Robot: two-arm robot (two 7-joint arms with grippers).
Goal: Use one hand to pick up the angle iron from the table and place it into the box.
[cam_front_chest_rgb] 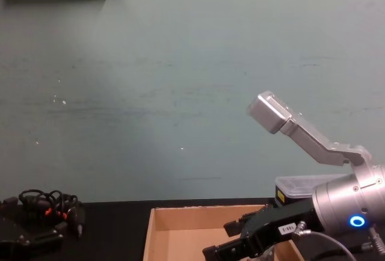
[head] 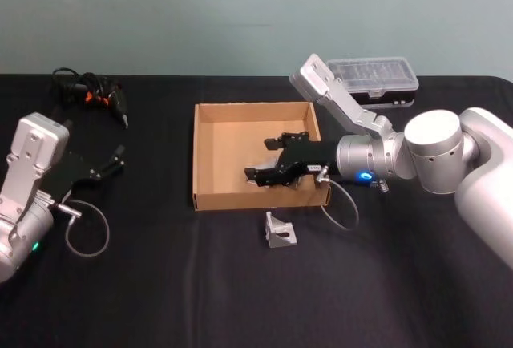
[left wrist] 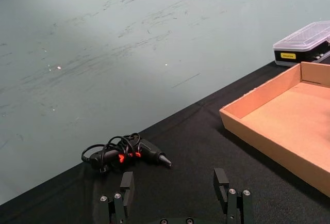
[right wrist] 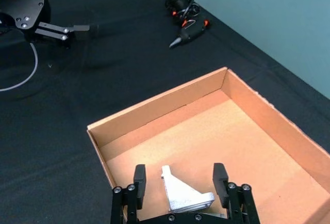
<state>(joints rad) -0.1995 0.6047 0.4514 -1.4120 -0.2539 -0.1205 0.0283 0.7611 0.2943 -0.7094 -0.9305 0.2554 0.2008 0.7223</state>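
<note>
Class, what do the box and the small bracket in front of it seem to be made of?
The box: cardboard, by its matte tan surface and thin folded walls. The angle iron: probably metal, pale silver-grey with a dull sheen; coating unclear.

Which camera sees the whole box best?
Head view: the box shows from above with all four walls, the open right gripper over it. Right wrist view shows most of it, left wrist one corner, chest part of it side-on. Left gripper is parked left.

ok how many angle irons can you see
3. One angle iron lies on the table just in front of the box; the other two sit inside the box, one of them between the right gripper's open fingers.
</note>
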